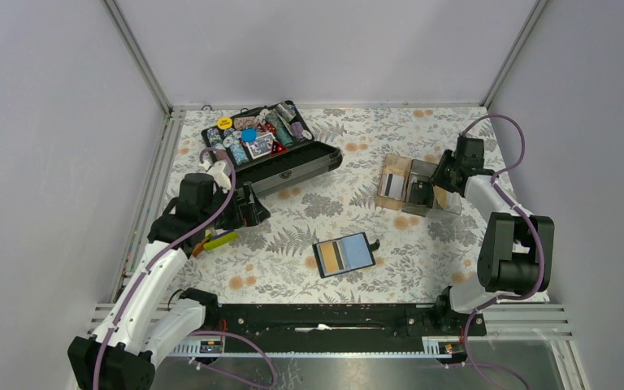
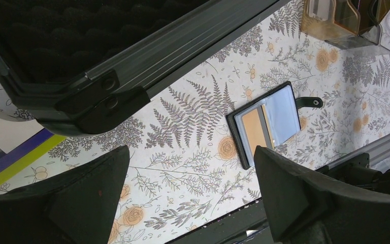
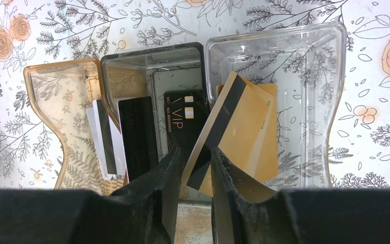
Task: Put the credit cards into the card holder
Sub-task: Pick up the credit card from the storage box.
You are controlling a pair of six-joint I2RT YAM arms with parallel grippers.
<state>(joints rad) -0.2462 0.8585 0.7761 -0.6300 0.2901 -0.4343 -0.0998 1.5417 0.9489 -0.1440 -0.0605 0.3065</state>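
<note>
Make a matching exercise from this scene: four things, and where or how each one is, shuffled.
1 card holder
2 poker chip case
3 tan striped card
4 left hand

A fingers spread, holding nothing
B between the fingers of the right hand
C lying open, in the middle
D open, at the far left

Pairs: 1-C, 2-D, 3-B, 4-A

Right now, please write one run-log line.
right claw: closing on tan plastic card with dark stripe in clear acrylic tray | left claw: open, empty | black folding card holder: open
</note>
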